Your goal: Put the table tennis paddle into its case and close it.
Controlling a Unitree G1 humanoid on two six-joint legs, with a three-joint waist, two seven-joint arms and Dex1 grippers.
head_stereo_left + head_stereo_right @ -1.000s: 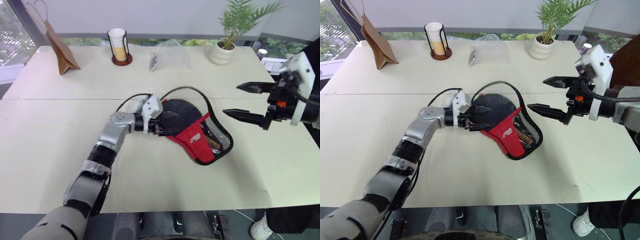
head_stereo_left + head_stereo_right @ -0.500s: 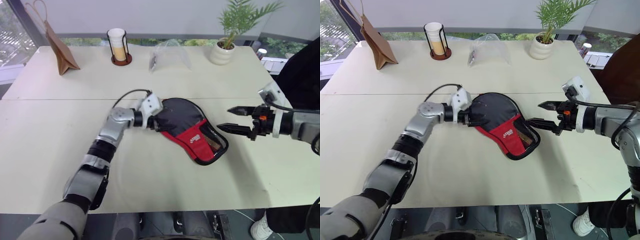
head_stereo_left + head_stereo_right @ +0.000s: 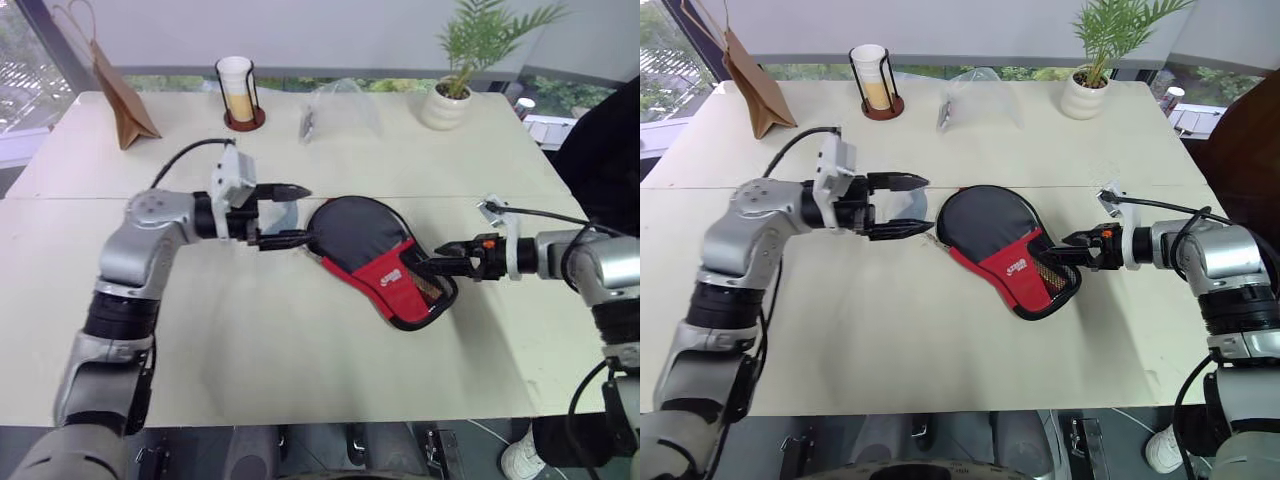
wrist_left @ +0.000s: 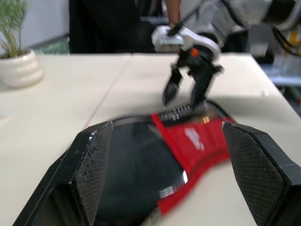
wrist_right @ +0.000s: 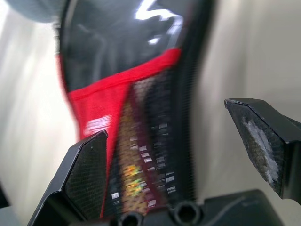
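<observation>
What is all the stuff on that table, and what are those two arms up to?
Case: one, black with a red panel and mesh pocket, lying flat mid-table; the paddle's handle shows through the mesh.
Paper bag: one, brown, far left corner.
Cup: one, white and tan, in a dark wire holder on a round base, far side.
Clear plastic bag: one, see-through, far side, right of the cup.
Potted plant: one, green fronds in a white pot, far right.
Table: one, cream.
Left pincer: one, black fingers, open, in the air left of the case.
Right pincer: one, black fingers, open, at the case's mesh end.
</observation>
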